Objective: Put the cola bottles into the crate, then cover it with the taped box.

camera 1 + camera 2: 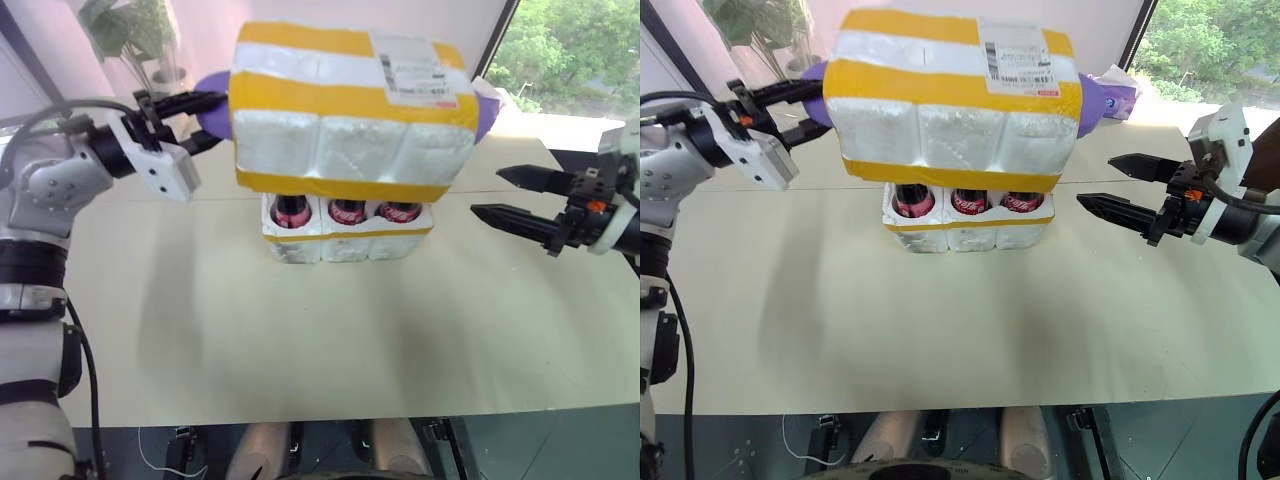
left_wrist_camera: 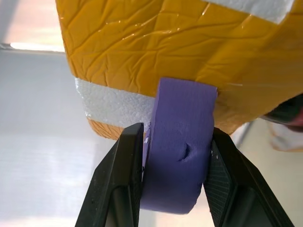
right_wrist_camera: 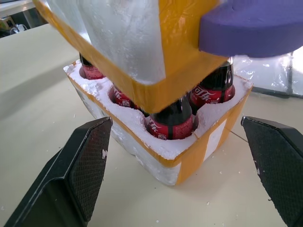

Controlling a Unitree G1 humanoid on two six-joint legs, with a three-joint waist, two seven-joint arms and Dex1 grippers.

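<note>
The left gripper (image 2: 175,165) is clamped tight on a purple foam tab (image 2: 182,142) that juts from the side of the taped box (image 1: 350,110), its two black fingers (image 2: 120,179) pressing the tab from both sides; by that tab the box hangs tilted above the crate (image 1: 345,238), its lower rim over the bottle tops and clear of the crate's rim. The right gripper (image 1: 508,196) stands wide open and holds nothing, just beside the crate's right side and apart from it; a second purple tab (image 3: 255,28) sticks out of the box above it. The cola bottles (image 3: 173,120) stand in the crate's wells; the crate sits on the table (image 1: 300,340) toward its far edge, midway between the side edges.
</note>
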